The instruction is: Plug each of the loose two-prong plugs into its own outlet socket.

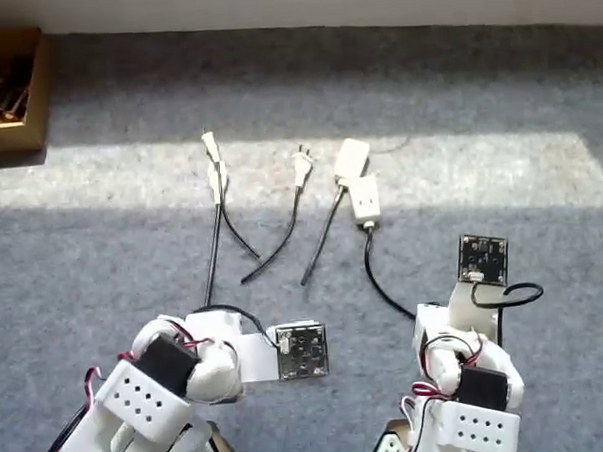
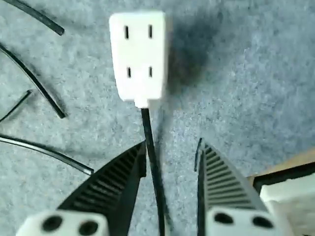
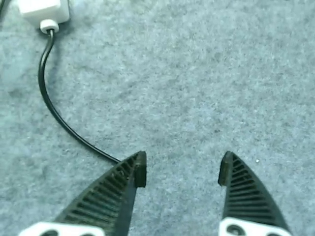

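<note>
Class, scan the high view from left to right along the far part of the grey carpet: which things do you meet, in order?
Brown open box → white two-prong plug on a black cord → second white two-prong plug → third white two-prong plug → white plastic outlet block.

Three loose plugs and two white socket blocks, all lying unplugged on the grey carpet [image 1: 496, 97].

The plugs are white and lie flat, the first two close together and the third apart. Their prongs point toward the far side, and short black leads trail back from them. Near the third plug lies a tilted socket block [image 1: 352, 159]. Just beside that is the corded socket block [image 1: 365, 200] [image 2: 138, 54] [image 3: 42, 9], face up with two pairs of slots showing, and its black cord [image 1: 384, 287] curves away from it.
</note>
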You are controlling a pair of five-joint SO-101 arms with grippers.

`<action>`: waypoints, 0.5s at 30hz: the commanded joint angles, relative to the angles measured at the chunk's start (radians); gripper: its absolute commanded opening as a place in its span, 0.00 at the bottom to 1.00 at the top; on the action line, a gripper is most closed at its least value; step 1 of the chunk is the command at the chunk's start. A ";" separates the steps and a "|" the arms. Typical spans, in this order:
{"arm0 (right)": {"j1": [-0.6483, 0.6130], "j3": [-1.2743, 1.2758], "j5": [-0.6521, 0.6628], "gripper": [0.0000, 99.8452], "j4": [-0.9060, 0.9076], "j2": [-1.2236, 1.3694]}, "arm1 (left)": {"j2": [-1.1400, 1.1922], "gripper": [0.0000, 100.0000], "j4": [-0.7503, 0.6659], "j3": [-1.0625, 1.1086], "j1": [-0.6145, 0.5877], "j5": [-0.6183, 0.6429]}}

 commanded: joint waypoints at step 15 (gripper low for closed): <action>-0.005 -0.015 0.008 0.24 0.001 -0.007 | 0.404 0.19 -0.555 -0.294 -0.404 -0.005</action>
